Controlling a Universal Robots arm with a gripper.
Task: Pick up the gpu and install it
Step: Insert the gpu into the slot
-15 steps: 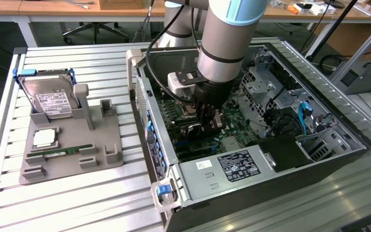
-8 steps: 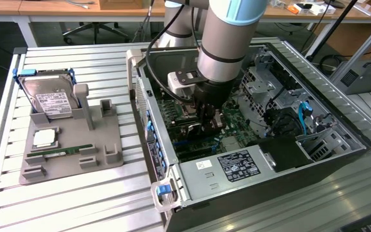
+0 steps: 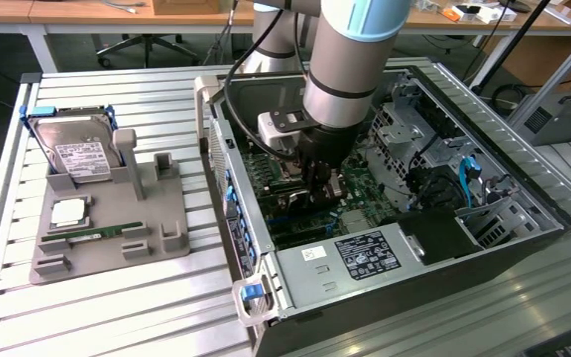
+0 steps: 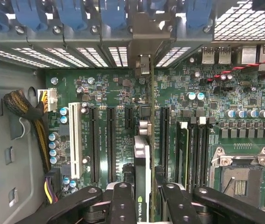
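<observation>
Two dark fingers (image 4: pixel 123 200) of the end effector (image 4: pixel 145 187) clamp the gpu (image 4: pixel 142 161). It is held edge-on inside the open computer case (image 3: pixel 508 256), over the green motherboard (image 4: pixel 114 93). Its lower edge seems to meet an expansion slot, though contact is hard to judge. The card's silver bracket (image 4: pixel 144 63) reaches the rear slot covers (image 4: pixel 93 56).

Here's the gpu (image 4: pixel 142 170), standing on edge inside the computer case (image 3: pixel 523 249). We see it thin-side on, with a silvery edge and a green NVIDIA strip. It's pinched in the gripper (image 4: pixel 144 193), running parallel to the motherboard's black expansion slots (image 4: pixel 110 140).
</observation>
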